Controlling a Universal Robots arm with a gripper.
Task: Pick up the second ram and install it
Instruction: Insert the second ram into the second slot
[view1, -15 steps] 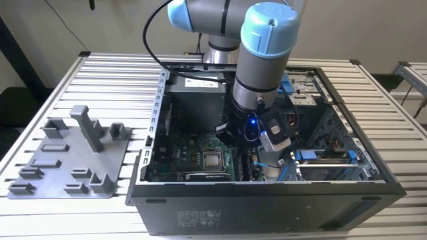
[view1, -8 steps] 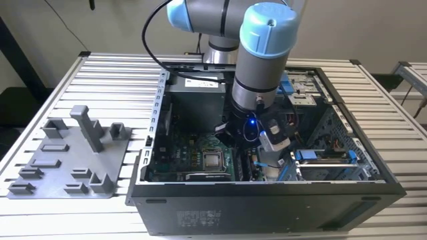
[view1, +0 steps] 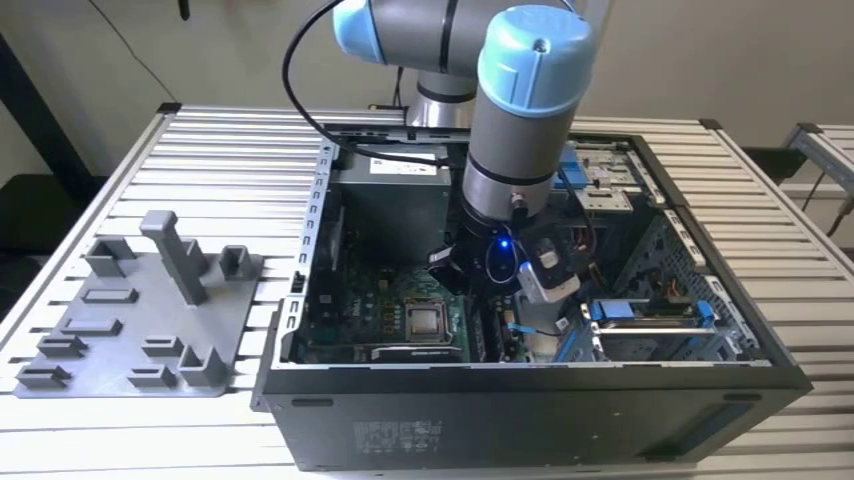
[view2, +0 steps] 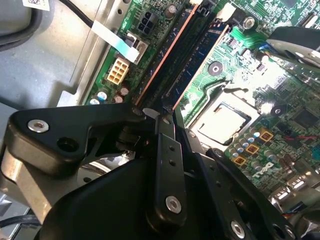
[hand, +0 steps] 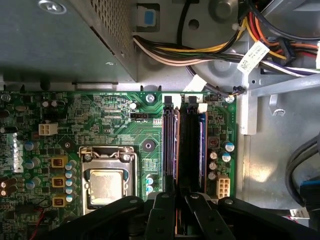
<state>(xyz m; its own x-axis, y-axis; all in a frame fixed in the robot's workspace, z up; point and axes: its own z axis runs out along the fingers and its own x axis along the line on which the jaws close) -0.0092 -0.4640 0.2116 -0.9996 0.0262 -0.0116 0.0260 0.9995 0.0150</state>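
In the first wrist view the gripper sits closest, its black fingers drawn narrow around one end of the second ram. The ram is a long dark stick that runs away from the fingertips along the memory slots, lying between a copper-edged strip and a blue-edged one. Whether it is fully seated in its slot or just above it I cannot tell. The second wrist view shows the same grip: the gripper is pinched nearly closed where the second ram begins.

Beside the slots on the green motherboard lies the square processor socket with its metal frame (it is bare, with no cooler on it). Past the far end of the slots are the grey power-supply box and a bundle of coloured cables.

In the exterior view the arm reaches down into the open computer case. To the exterior view's left, close beside the case, the grey fixture plate with upright pegs rests on the slatted table.
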